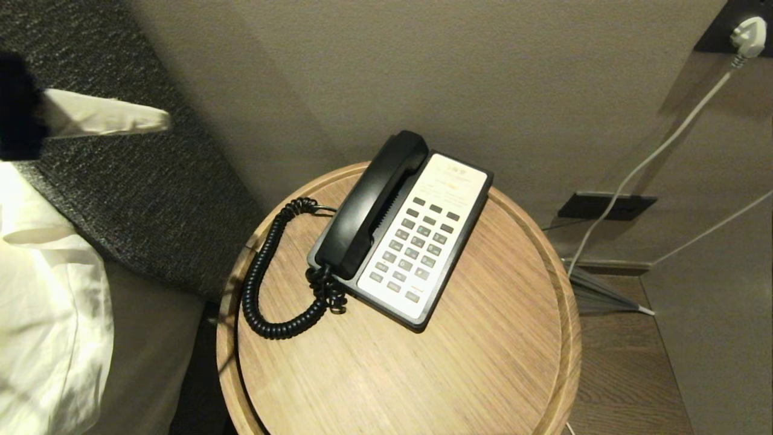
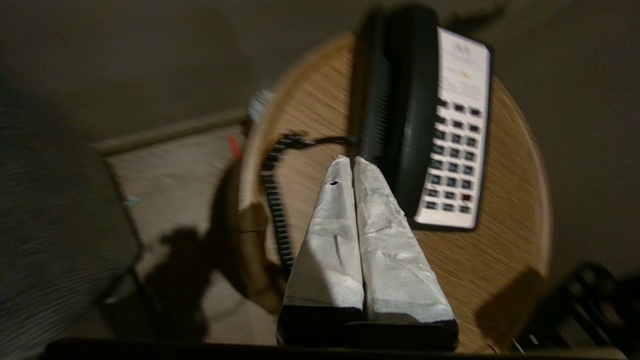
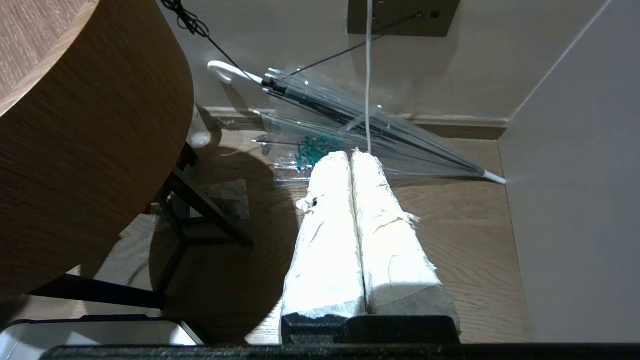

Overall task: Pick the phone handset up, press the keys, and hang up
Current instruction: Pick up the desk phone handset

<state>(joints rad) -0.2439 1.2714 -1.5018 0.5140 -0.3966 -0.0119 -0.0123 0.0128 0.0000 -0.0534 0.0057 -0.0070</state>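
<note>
The left gripper (image 2: 348, 161) has its two white-wrapped fingers (image 2: 330, 235) pressed flat together with nothing between them, clenched on empty air above and to one side of a round wooden table (image 2: 505, 240); well beyond the fingertips, and to one side of them, lies the phone handset (image 2: 407, 110), long, glossy and black, resting in its cradle along the side of the black phone base (image 1: 450, 266); the fingertips are still well away from the handset's nearer rounded end and do not touch it; beside the handset, the black coiled cord (image 2: 275, 200) loops across the tabletop toward the table's rim; past the handset, farther from the fingers, sit the keys (image 2: 452, 160), rows of small grey buttons in a cream-white faceplate; in the head view the same gripper (image 1: 163, 119) reaches in from the robot's left, above a dark textured headboard (image 1: 133, 193) and a white pillow (image 1: 54, 314), well apart from the phone; the right gripper (image 3: 354, 154) hangs low beside the table's curved wooden side (image 3: 100, 150), its white-wrapped fingers (image 3: 330, 250) also closed tight on nothing; beyond those fingertips a folded clear umbrella (image 3: 350, 125) lies on the wooden floor (image 3: 460, 235) against the wall, and a white cable (image 3: 369, 75) runs down the wall above it.
</note>
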